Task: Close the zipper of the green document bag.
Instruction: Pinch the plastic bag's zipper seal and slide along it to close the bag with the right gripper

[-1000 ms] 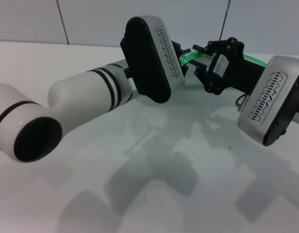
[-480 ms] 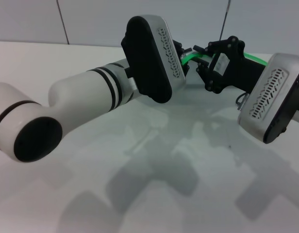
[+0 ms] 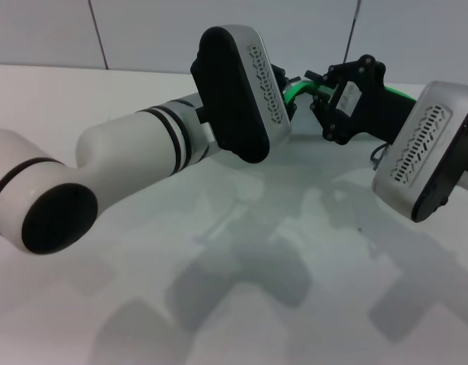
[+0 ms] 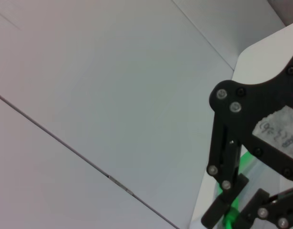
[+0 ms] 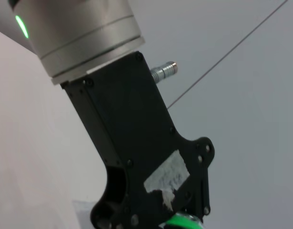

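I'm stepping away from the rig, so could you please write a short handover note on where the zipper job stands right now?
Left tool: at the far edge of the table, at the zipper's near end; it grips the green strip.
Right tool: just beside it on the same green strip; grip state unclear.
Green document bag: is up off the table, its zipper edge lifted between the two tools. The slider tab is hidden.
Done: both arms are at the zipper.
Left: confirm the right tool's hold, then pull the slider along; how far it is closed cannot be told.
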Controlling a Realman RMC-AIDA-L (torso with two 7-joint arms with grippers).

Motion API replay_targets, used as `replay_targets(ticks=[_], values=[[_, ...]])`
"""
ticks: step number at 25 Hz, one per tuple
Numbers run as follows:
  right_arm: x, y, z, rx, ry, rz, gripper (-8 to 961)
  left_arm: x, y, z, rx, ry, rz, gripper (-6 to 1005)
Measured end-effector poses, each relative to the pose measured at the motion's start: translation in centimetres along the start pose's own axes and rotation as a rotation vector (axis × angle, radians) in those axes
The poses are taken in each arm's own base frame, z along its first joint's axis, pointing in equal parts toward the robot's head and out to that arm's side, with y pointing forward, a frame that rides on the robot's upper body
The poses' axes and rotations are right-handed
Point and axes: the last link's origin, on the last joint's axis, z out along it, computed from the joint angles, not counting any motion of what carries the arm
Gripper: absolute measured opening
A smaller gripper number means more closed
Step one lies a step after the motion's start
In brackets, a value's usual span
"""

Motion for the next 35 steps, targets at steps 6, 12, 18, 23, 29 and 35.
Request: replay_targets(ticks=[6,12,18,23,29,35], values=[[0.9,0.0,0.2,0.001,0.030,0.004,92,-0.1,0.0,0.0,0.000,-0.001,0.007,54],[1.8,-0.6,0.2,0.030,0.071,0.011,86,-0.2,0.1,-0.4,0.008,0.001,0.004,54],[3.1,-1.5,0.2,0.055,0.115,0.024,86,-0.1,0.1,-0.9,0.016,0.008,0.015,54],[4.3,-2.0,0.3,0.068,0.150,0.039,87,0.0,0.1,-1.4,0.022,0.015,0.026,54],[5.5,-3.1,-0.1,0.104,0.183,0.066,87,-0.3,0.1,-2.1,0.032,0.012,0.016,54],[7.2,-4.4,-0.7,0.149,0.227,0.096,85,-1.0,-0.3,-3.3,0.055,0.000,0.006,54]])
